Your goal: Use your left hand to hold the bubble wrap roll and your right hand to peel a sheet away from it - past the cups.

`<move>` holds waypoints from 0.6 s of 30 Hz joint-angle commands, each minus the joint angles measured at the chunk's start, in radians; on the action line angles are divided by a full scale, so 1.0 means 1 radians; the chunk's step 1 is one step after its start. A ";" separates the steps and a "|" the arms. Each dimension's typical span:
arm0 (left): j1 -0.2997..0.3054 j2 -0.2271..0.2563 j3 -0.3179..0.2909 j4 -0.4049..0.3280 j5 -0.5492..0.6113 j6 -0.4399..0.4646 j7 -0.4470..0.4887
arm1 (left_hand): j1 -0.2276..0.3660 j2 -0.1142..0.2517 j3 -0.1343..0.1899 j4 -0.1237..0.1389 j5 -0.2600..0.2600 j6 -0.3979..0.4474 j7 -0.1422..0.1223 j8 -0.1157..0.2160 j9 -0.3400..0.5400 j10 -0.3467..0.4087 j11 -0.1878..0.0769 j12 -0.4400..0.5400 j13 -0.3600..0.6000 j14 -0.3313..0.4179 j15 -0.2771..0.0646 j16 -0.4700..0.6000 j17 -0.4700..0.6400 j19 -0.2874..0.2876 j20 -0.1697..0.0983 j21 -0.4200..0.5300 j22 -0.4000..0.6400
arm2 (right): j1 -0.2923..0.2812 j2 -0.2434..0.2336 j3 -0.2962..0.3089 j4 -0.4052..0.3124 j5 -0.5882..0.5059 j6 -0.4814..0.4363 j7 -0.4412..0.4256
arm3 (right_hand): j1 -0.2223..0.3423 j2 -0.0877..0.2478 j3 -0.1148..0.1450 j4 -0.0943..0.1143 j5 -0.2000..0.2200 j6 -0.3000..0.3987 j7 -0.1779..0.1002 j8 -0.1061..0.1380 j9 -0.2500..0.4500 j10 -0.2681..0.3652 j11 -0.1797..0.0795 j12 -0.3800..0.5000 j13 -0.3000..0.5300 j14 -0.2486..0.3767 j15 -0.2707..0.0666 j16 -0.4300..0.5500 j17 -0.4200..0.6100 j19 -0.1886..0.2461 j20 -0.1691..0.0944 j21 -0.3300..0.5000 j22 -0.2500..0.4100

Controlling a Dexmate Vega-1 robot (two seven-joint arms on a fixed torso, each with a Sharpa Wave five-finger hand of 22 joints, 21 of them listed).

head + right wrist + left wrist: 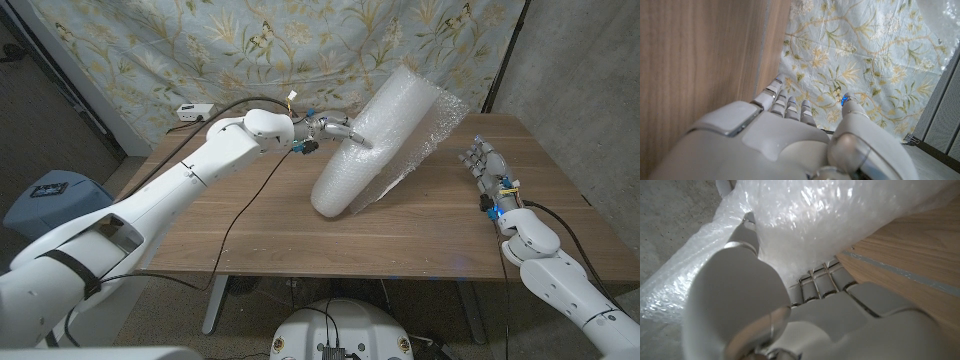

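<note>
The bubble wrap roll (378,145) stands tilted at the centre of the head view, its lower end on the wooden table (250,235) and its upper end leaning toward the upper right of the frame; a loose sheet (432,130) of the wrap hangs along its right side. The left hand (345,132) reaches in from the left and presses against the roll's upper left side; in the left wrist view its fingers (817,282) lie against the wrap and its thumb sits on the plastic, so the hand holds the roll. The right hand (488,170) stands at the right of the head view, well apart from the roll, fingers spread and holding nothing; the right wrist view shows its fingers (785,105) extended beside the table edge, a flowered cloth (865,60) behind.
</note>
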 commanded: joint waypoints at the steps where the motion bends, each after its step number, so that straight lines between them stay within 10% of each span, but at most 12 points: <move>1: 0.037 -0.028 -0.025 0.044 -0.096 -0.032 0.027 | 0.070 0.077 0.023 0.017 0.004 0.009 0.001 -0.002 0.006 0.071 -0.060 0.000 0.115 0.099 -0.089 0.002 0.004 -0.005 0.001 0.009 0.001 | -0.017 -0.008 0.017 -0.010 -0.001 0.002 -0.001 | -0.007 -0.004 0.007 0.000 -0.003 0.006 0.000 0.002 0.005 0.003 0.002 0.006 0.003 0.001 0.003 0.004 0.003 -0.004 0.000 0.005 0.002; 18: 0.073 -0.054 -0.058 0.094 -0.194 -0.052 0.072 | 0.072 0.078 0.024 0.016 0.007 0.012 0.001 -0.005 0.007 0.075 -0.060 -0.007 0.123 0.102 -0.088 0.001 0.009 -0.010 0.001 0.018 0.001 | -0.018 -0.021 0.020 -0.016 0.006 -0.012 0.025 | -0.008 -0.004 0.007 0.000 -0.003 0.013 0.004 0.005 0.005 0.003 0.001 0.006 0.003 0.002 0.003 0.005 0.003 -0.004 0.000 0.005 0.002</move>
